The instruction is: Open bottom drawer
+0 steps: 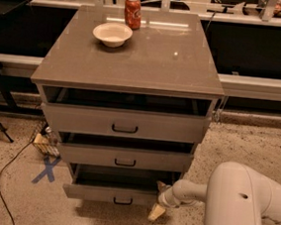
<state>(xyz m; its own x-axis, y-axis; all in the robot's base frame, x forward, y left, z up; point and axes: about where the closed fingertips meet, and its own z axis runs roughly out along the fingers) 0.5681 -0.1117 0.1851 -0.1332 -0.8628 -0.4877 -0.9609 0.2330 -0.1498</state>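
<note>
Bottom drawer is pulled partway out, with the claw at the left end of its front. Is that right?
Not quite. The camera view shows the bottom drawer pulled partway out, but the claw is at the right end of its front, not the left.

Arm (243, 209): bulky white link at lower right, slim forearm reaching level to the left.
Gripper (158, 201): low, at the forearm's left end.
Fingers (155, 213): tan, spread apart, one above the other.
</note>
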